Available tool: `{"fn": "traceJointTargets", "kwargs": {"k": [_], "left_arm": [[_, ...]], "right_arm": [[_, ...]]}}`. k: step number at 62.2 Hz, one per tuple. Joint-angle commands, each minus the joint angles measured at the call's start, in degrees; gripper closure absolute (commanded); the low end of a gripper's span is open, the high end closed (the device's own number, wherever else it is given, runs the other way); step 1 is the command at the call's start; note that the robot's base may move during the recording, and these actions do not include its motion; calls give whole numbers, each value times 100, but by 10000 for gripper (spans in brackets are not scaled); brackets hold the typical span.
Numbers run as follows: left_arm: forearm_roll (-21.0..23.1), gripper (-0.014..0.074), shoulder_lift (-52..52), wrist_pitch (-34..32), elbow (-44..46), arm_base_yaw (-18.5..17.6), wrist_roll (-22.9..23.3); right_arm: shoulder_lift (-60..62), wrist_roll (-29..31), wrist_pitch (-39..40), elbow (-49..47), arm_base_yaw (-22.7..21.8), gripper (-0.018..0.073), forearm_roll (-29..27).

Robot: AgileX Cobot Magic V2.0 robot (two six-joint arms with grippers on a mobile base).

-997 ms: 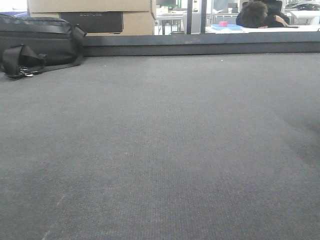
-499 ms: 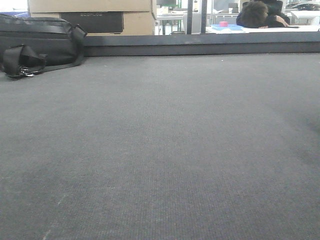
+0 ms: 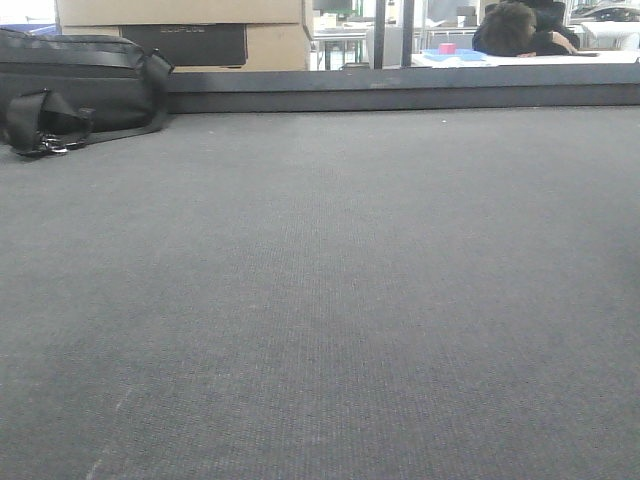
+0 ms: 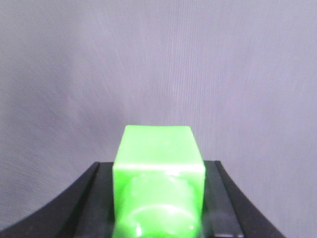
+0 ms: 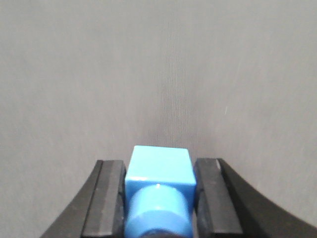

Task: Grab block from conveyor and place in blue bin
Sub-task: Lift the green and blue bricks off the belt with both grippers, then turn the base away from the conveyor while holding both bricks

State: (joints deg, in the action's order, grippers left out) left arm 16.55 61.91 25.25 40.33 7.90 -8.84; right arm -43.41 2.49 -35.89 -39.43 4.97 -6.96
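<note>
A green block (image 4: 158,158) is pinched tight in the left jaws, and a blue block (image 5: 159,168) is pinched in the right jaws. Both hang over the grey conveyor (image 3: 320,300). A black bag (image 3: 70,85) lies at its far left.

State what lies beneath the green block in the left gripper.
Grey woven conveyor shows beyond the green block; the patch directly beneath it is hidden by the block itself.
</note>
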Motion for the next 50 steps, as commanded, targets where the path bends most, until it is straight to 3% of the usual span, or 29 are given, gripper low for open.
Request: {"fn": "traceJointTargets", "kwargs": {"k": [1,8,19,29,41,50], "left_arm": [[90,708,-819,-864,-587,15,-19],[12,708,-1842,-1287,-1083,15,-19],[-507,708,-3271,-1286,-1370,15,-19],[-533,708,-4252,-1275,-1370,-33,-19],[-533,708,-4845,-1264,-1370,-75,-19],[-533,708,-4871,-1253,-1370,-472,-19]], "right_arm": [[567,2,450,354,17,721,26],[1144,2,592,698,17,721,26],[1639,2,848,759,17,721,26],[1936,2,1378,759,17,721,26],[2092,2,1429,759,17,721,26],[2151,2,1507,747,17,721,26]]}}
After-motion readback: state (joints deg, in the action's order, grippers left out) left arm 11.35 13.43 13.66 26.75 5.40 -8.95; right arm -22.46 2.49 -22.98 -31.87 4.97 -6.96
